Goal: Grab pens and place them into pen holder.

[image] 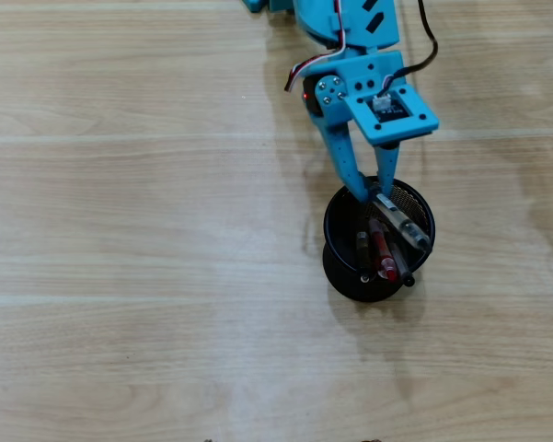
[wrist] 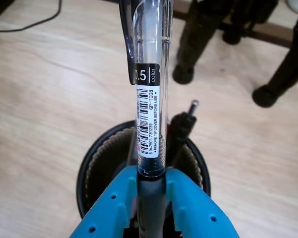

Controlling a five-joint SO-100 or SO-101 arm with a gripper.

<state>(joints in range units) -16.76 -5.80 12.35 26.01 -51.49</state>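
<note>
My blue gripper (image: 373, 195) hangs over the black mesh pen holder (image: 342, 279), shut on a clear-barrelled pen (image: 403, 226) that slants out over the holder's right rim. In the wrist view that pen (wrist: 149, 114), with a barcode label and a dark clip, runs straight up from between my fingers; the gripper (wrist: 151, 186) is directly above the pen holder (wrist: 89, 171). A red pen (image: 379, 249) and a dark pen (image: 361, 247) stand inside the holder. The tips of the standing pens (wrist: 182, 124) poke above the rim.
The holder stands on a light wood table (image: 129, 230). In the wrist view, black legs (wrist: 193, 54) stand on the table at the upper right, and a black cable (wrist: 34, 24) lies at the upper left.
</note>
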